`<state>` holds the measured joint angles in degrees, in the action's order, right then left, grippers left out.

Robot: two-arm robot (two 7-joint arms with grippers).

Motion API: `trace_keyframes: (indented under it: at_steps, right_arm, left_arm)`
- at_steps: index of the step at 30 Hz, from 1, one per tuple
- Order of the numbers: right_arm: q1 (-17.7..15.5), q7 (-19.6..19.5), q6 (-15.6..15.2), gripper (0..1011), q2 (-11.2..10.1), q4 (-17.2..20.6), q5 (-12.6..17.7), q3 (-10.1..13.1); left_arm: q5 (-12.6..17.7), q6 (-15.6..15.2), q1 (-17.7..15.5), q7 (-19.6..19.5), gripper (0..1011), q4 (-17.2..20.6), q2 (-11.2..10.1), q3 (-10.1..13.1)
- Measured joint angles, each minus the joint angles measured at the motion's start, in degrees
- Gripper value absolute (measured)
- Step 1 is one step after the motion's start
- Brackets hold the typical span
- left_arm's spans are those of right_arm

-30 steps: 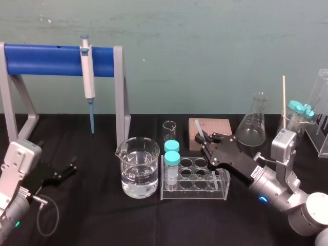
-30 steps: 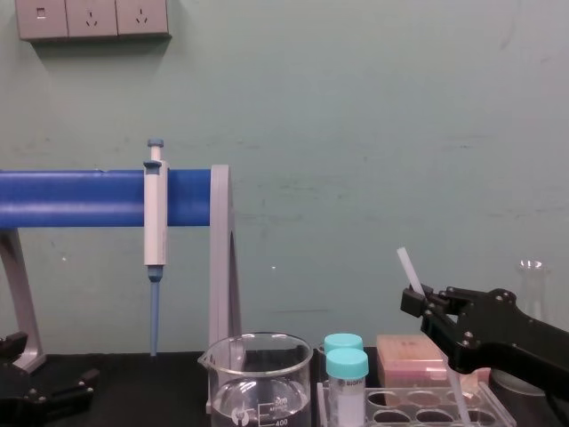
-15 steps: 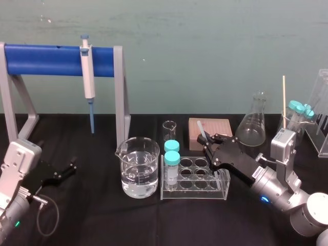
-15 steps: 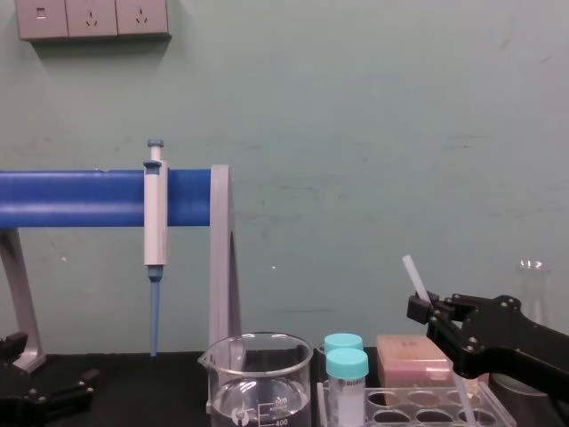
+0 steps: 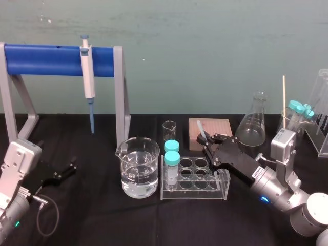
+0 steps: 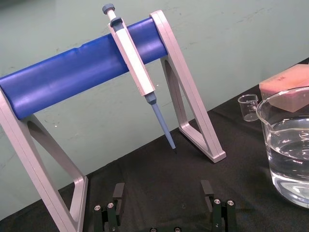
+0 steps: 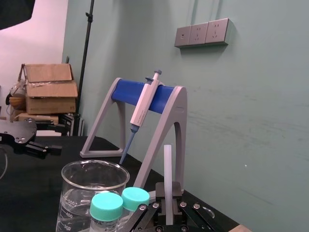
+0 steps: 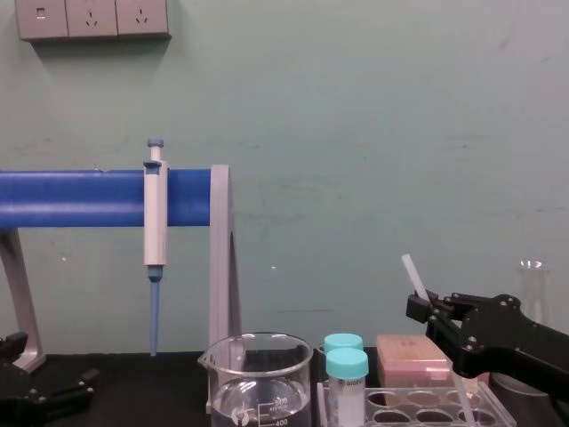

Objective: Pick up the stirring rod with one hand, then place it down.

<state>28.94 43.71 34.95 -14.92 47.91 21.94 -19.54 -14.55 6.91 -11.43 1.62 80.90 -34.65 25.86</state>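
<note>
My right gripper has come down a little since a second ago, and the stirring rod came down with it; in the last half second almost nothing moved. My two fingers are pressed on the rod from both sides, pinching it tight so it cannot slip; the wrist view shows the rod sticking straight up out from between them. From the chest view the rod leans, its top end pointing up and to my left, its low end going down over the test tube rack; I cannot tell if that end touches anything yet. I think I hold it low so it has only a short way to go when I let it down; glass can break or roll. The big beaker of water is just beside the rack, so I should take care not to bump it. My left gripper rests far off on my left side of the table, its fingers spread wide with nothing in them, out of the way.
</note>
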Motion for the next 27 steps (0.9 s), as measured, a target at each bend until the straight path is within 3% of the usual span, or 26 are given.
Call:
trace_keyframes:
  at_steps: [4,7,27]
  right_arm:
    - [0.0,0.1,0.0,81,0.0,0.0,0.0,0.0]
    - [0.0,0.1,0.1,152,0.0,0.0,0.0,0.0]
    - [0.0,0.2,0.2,768,0.0,0.0,0.1,0.0]
  left_arm:
    - [0.0,0.0,0.0,0.0,1000,0.0,0.0,0.0]
    - [0.0,0.0,0.0,0.0,1000,0.0,0.0,0.0]
    - [0.0,0.0,0.0,0.0,1000,0.0,0.0,0.0]
